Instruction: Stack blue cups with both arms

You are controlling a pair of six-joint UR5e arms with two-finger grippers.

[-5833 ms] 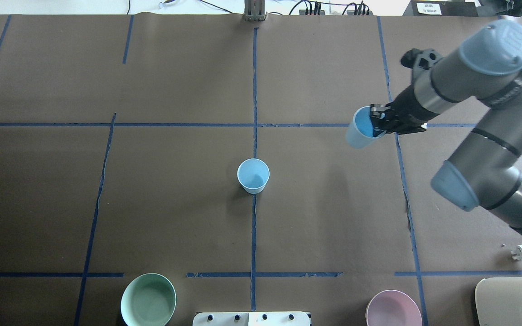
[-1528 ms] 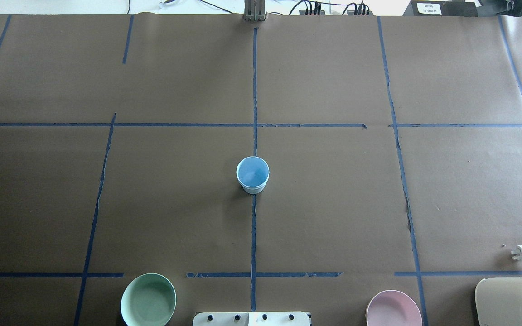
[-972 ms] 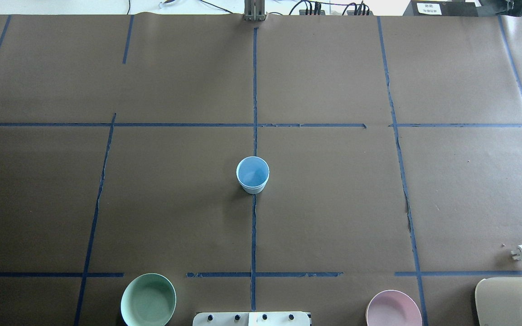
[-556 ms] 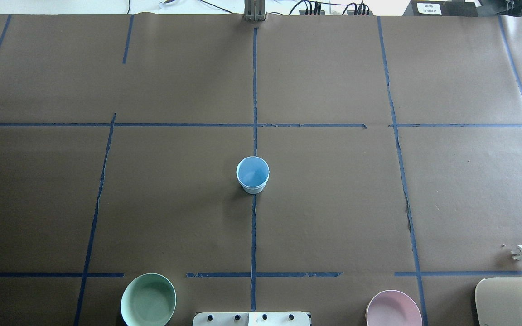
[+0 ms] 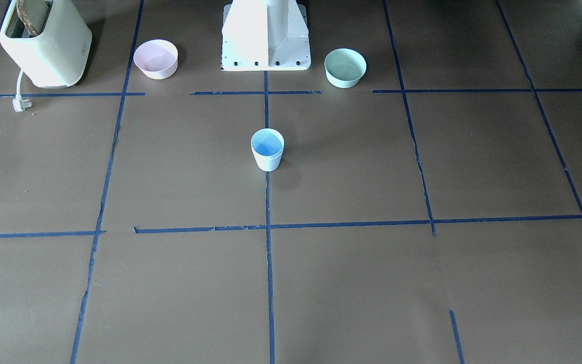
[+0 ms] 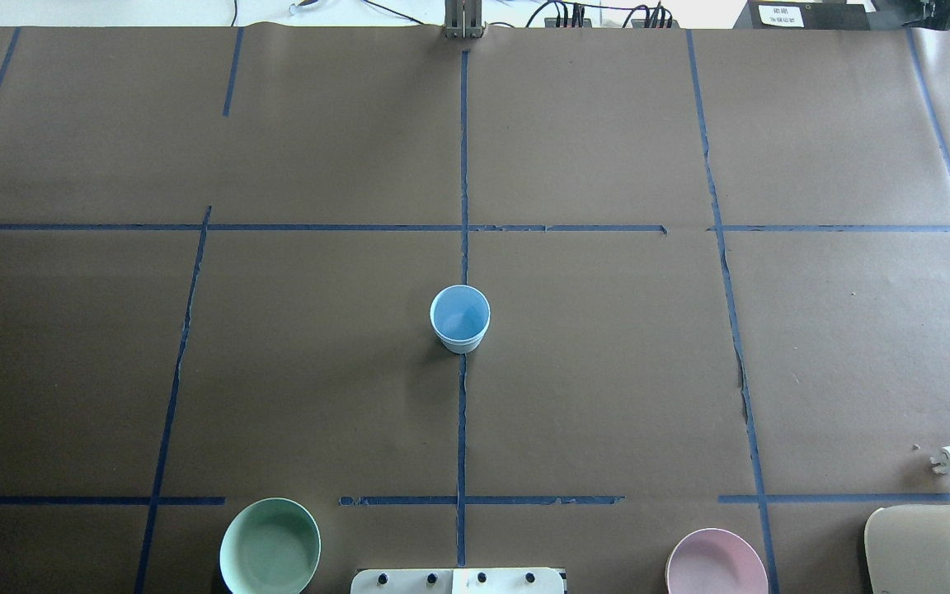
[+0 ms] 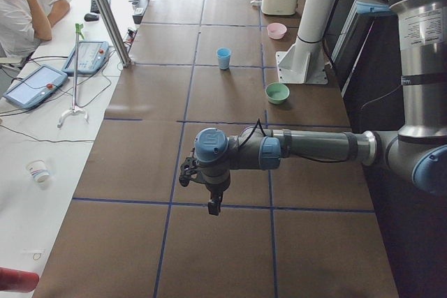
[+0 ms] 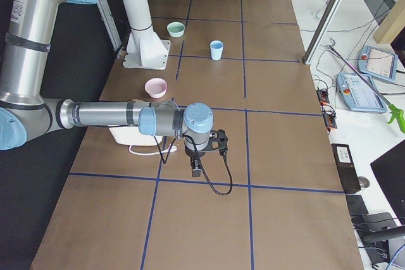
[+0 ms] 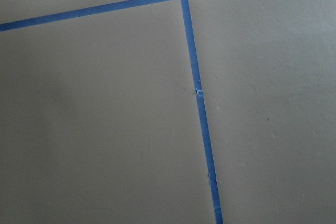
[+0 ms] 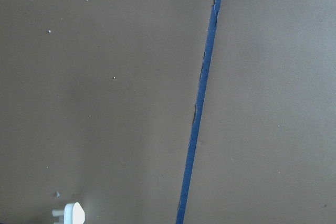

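Observation:
The blue cups [image 6: 459, 318] stand upright as one stack at the table's centre, on the middle tape line. A second rim shows just under the top rim. The stack also shows in the front view [image 5: 268, 149], the left side view [image 7: 223, 58] and the right side view [image 8: 216, 49]. No gripper touches it. My left gripper [image 7: 213, 206] points down over the table far from the cups, seen only in the left side view. My right gripper [image 8: 197, 170] does the same in the right side view. I cannot tell whether either is open or shut. Both wrist views show bare table and tape; the right one also shows the white plug.
A mint-green bowl [image 6: 270, 546] and a pink bowl [image 6: 716, 564] sit at the near edge beside the white pedestal base [image 5: 265, 35]. A cream toaster [image 6: 933, 549] with its plug [image 6: 949, 460] is at the near right corner. A person [image 7: 21, 5] sits beyond the table.
5.8 s ago my right gripper held a blue cup at the right; that arm has since left the overhead view and the cup stands in the centre stack. Nothing on the table moved in the last 1.5 s.

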